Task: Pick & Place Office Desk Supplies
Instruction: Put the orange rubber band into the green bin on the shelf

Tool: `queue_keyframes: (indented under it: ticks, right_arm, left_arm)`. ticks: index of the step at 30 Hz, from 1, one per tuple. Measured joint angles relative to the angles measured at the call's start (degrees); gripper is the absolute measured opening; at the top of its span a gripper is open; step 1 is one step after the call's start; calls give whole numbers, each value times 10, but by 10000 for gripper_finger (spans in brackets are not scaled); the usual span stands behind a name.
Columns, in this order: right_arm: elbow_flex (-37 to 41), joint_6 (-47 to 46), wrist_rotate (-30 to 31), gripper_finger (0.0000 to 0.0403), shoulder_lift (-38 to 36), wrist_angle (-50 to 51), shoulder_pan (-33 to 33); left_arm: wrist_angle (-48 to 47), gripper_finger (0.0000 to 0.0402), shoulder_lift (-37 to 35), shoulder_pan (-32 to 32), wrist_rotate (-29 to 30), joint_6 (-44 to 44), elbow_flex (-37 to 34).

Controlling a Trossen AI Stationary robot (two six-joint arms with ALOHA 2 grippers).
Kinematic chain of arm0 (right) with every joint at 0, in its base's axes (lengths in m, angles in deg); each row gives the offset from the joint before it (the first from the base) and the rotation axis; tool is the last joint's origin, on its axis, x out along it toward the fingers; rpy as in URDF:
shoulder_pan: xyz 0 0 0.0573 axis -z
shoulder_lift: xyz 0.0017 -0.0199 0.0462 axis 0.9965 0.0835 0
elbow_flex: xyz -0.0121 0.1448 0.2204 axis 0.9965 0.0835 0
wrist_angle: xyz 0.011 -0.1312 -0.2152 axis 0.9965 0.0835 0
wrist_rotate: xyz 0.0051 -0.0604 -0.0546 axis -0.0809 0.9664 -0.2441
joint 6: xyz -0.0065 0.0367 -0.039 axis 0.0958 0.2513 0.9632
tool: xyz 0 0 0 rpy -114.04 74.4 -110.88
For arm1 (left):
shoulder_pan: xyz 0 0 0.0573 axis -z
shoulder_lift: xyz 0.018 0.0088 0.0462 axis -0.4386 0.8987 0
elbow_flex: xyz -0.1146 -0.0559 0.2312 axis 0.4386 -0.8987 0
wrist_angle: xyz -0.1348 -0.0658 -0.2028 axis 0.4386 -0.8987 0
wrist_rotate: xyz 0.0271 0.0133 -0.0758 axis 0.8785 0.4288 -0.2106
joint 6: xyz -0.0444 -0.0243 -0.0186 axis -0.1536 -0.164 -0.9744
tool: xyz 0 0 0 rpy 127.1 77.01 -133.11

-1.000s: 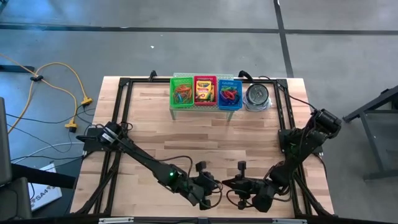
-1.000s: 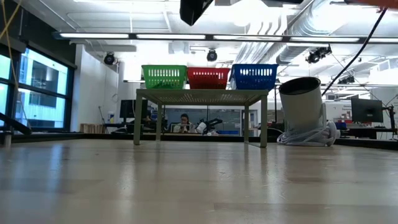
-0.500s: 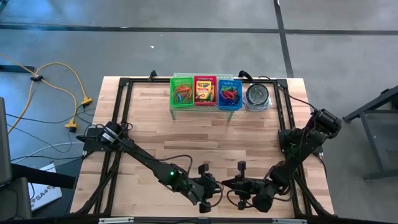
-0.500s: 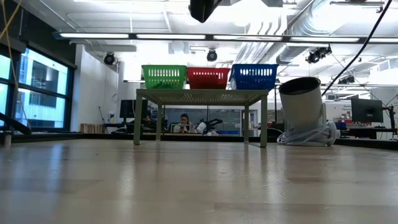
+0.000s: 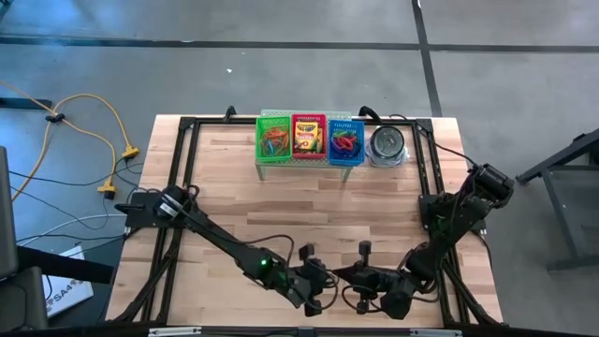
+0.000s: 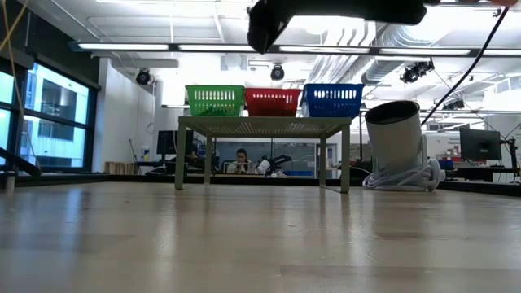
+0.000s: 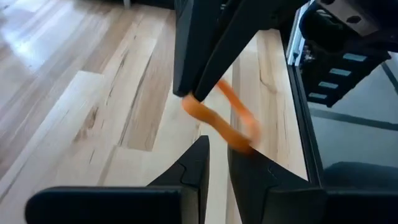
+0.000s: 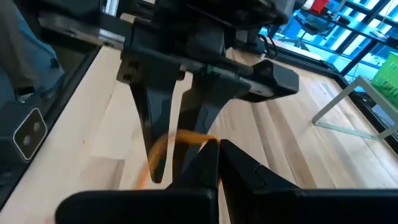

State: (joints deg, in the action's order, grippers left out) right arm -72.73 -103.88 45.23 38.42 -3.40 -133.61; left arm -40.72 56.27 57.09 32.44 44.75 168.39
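Observation:
An orange rubber band [image 7: 221,118] hangs above the table's near edge, where my two grippers meet tip to tip. My right gripper [image 5: 340,274] [image 8: 217,149] is shut on the band. My left gripper [image 5: 328,279] [image 7: 217,163] faces it with a narrow gap between its fingers. The band's free end [image 7: 249,138] lies at one left fingertip. At the far edge, a crayon box [image 5: 308,138] lies in the red basket. More rubber bands [image 5: 274,140] lie in the green and blue baskets. My right gripper pinches one end of the orange band [image 7: 189,106] between its fingertips, coming in roughly level from the table's right. The band hangs clear of the table as a slack loop toward my left gripper. My left gripper stands at the band's free end; I cannot tell whether it touches it.
The green [image 5: 274,140], red [image 5: 308,122] and blue [image 5: 345,142] baskets stand in a row on a small green rack [image 6: 264,126] at the far edge. A round metal tin [image 5: 387,145] stands to their right. Bare wood lies between the rack and the grippers.
My left gripper has edged a little toward the table's right, closer to my right gripper and the band. My right gripper has kept its place and stayed shut on the band.

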Motion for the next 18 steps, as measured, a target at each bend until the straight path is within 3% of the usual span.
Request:
queue_keyframes:
  ticks: [18]
  right_arm:
    - [0, 0, -9, 1, 0, 0, 0]
  left_arm:
    - [-15, 60, 5, 10, 0, 69, 0]
